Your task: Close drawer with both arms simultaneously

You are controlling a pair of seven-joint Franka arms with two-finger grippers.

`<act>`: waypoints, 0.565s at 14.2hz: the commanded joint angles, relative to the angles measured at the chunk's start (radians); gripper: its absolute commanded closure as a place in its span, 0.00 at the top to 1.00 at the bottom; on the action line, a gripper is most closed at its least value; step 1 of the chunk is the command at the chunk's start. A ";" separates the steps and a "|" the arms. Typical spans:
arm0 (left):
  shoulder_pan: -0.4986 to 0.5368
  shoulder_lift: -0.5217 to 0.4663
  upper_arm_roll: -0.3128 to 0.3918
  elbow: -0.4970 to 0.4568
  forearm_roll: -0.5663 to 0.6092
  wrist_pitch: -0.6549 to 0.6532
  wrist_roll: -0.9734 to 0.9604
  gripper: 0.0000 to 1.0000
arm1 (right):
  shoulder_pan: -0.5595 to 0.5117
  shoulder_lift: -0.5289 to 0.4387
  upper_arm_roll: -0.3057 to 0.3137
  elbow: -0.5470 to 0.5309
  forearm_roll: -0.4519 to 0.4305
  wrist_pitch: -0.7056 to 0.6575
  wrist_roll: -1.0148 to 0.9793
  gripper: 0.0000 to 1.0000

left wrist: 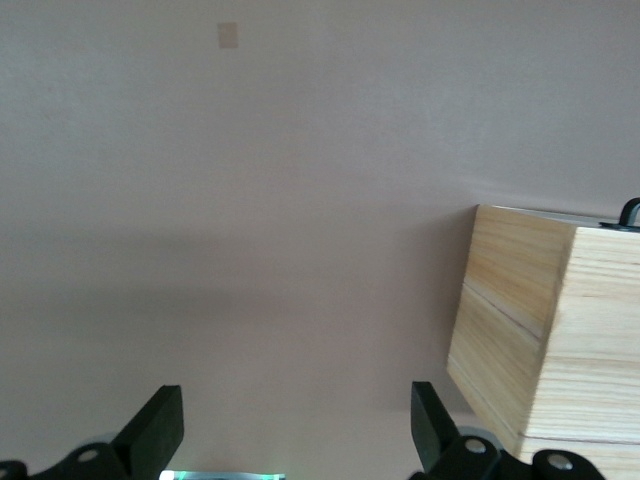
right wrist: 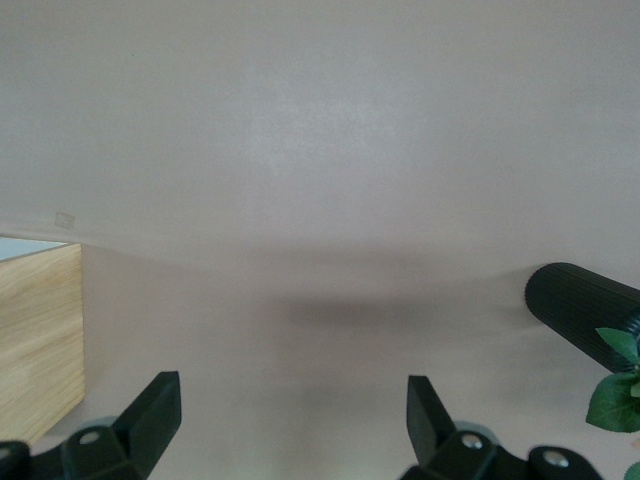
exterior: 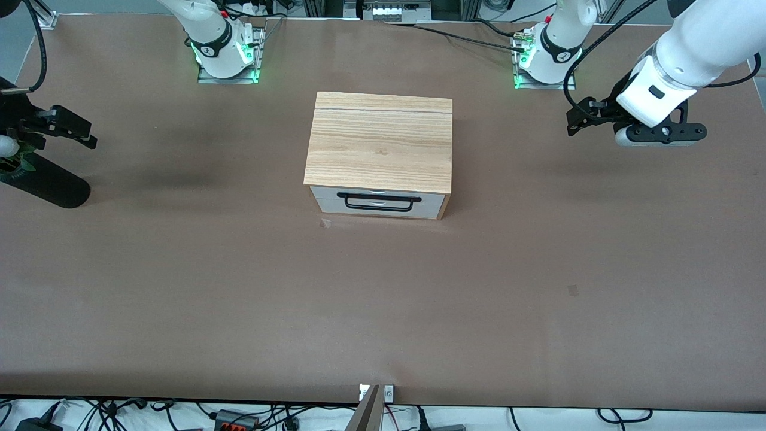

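Observation:
The drawer (exterior: 326,204) sits in the light oak cabinet (exterior: 379,140) at mid-table. Its white front panel with the black bar handle (exterior: 379,202) faces the front camera and lies about flush with the box; no wood interior shows. My left gripper (exterior: 579,118) is open and empty, up over the table toward the left arm's end, apart from the cabinet. In the left wrist view it (left wrist: 295,435) shows the cabinet's side (left wrist: 540,340) and a handle tip (left wrist: 630,212). My right gripper (exterior: 81,131) is open and empty over the right arm's end; in its own wrist view (right wrist: 290,420) the cabinet (right wrist: 40,340) shows.
A black ribbed cylinder (exterior: 48,185) with green leaves (exterior: 12,161) beside it lies under the right arm, also in the right wrist view (right wrist: 580,310). Small tape marks (exterior: 573,290) are on the brown tabletop (exterior: 239,299). Cables run along the table's near edge.

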 commanded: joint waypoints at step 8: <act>-0.120 0.056 0.064 0.147 0.114 -0.153 -0.194 1.00 | 0.006 0.037 0.009 0.043 0.006 -0.021 0.010 1.00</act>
